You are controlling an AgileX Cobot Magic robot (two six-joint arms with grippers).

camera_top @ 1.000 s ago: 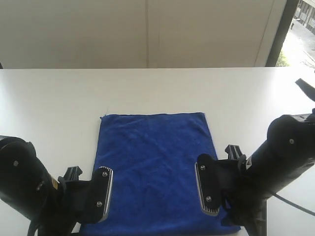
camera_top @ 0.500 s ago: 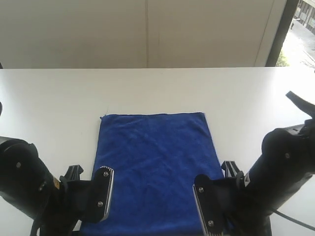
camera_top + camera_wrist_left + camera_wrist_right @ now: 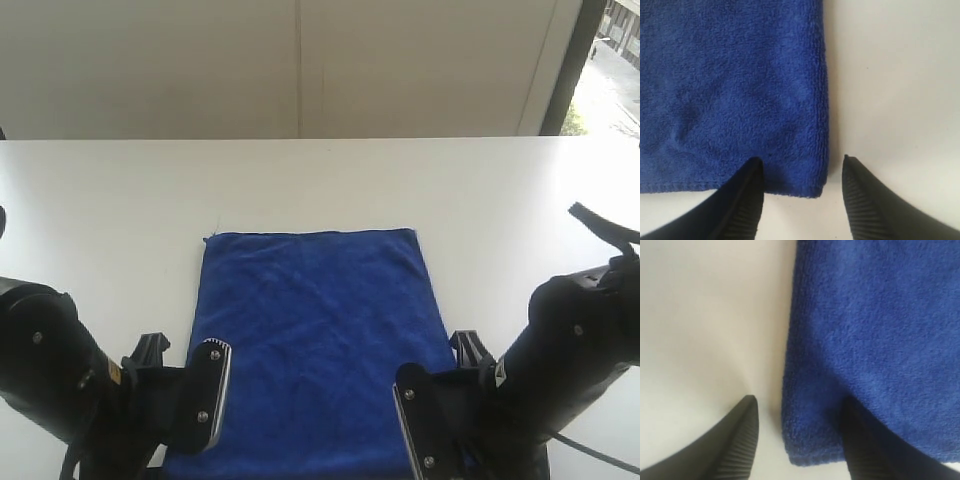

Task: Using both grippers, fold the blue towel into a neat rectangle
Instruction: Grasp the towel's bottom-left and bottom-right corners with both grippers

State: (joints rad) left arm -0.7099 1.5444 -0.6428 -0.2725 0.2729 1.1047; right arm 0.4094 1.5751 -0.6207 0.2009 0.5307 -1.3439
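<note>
The blue towel (image 3: 318,340) lies flat on the white table (image 3: 110,200), its long sides running away from the near edge. My left gripper (image 3: 180,400) hovers open over the towel's near left corner (image 3: 812,185); one fingertip (image 3: 752,172) is above the cloth, the other over bare table. My right gripper (image 3: 440,420) is open over the near right corner (image 3: 800,450), straddling the towel's edge in the same way, one fingertip (image 3: 747,412) over the table. Neither gripper holds the cloth.
A wall (image 3: 300,60) stands behind the table's far edge. A dark window frame (image 3: 570,60) rises at the back right. A black cable (image 3: 600,225) sticks up from the right arm.
The right gripper has moved down and toward the near edge, onto the towel's near right corner. The left gripper has barely shifted. The towel lies as before.
</note>
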